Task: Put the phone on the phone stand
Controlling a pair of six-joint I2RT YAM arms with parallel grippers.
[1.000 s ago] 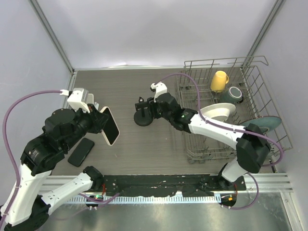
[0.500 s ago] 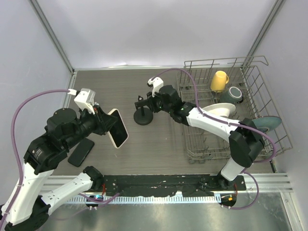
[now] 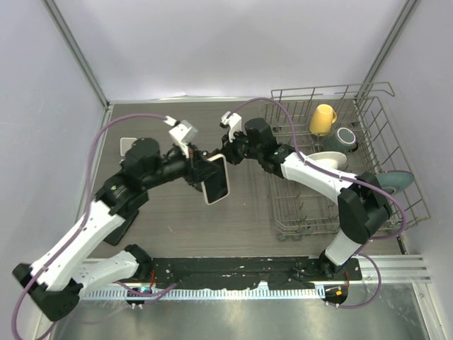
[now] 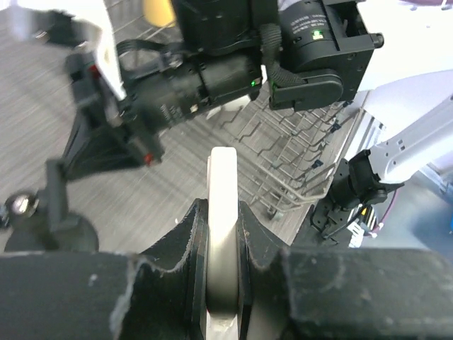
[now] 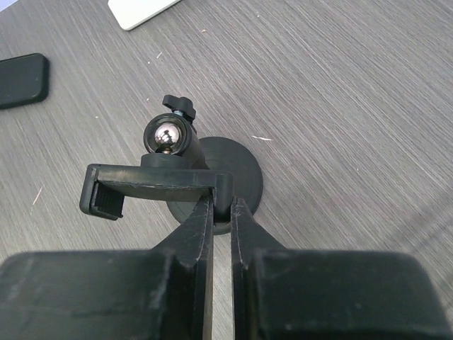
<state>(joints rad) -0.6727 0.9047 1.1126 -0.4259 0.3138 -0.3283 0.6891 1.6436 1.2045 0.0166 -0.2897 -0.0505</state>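
My left gripper (image 3: 204, 174) is shut on a phone in a white case (image 3: 216, 180) and holds it on edge above the table's middle. In the left wrist view the phone's white edge (image 4: 224, 170) stands between my fingers, with the black phone stand (image 4: 65, 202) at the left. My right gripper (image 5: 221, 205) is shut on the end of the stand's clamp bar (image 5: 152, 184), above its round base (image 5: 237, 177). In the top view the right gripper (image 3: 231, 146) is just right of the phone, and the stand is mostly hidden behind phone and arm.
A wire dish rack (image 3: 375, 205) at the right holds a yellow cup (image 3: 323, 118), a dark mug (image 3: 345, 139), a white bowl (image 3: 322, 165) and a plate (image 3: 391, 182). A black phone (image 5: 21, 79) and a white flat device (image 3: 127, 145) lie at the left.
My left arm has swung right with the white phone, from the table's left side to the stand. My right gripper has closed on the stand's clamp and shifted slightly back.
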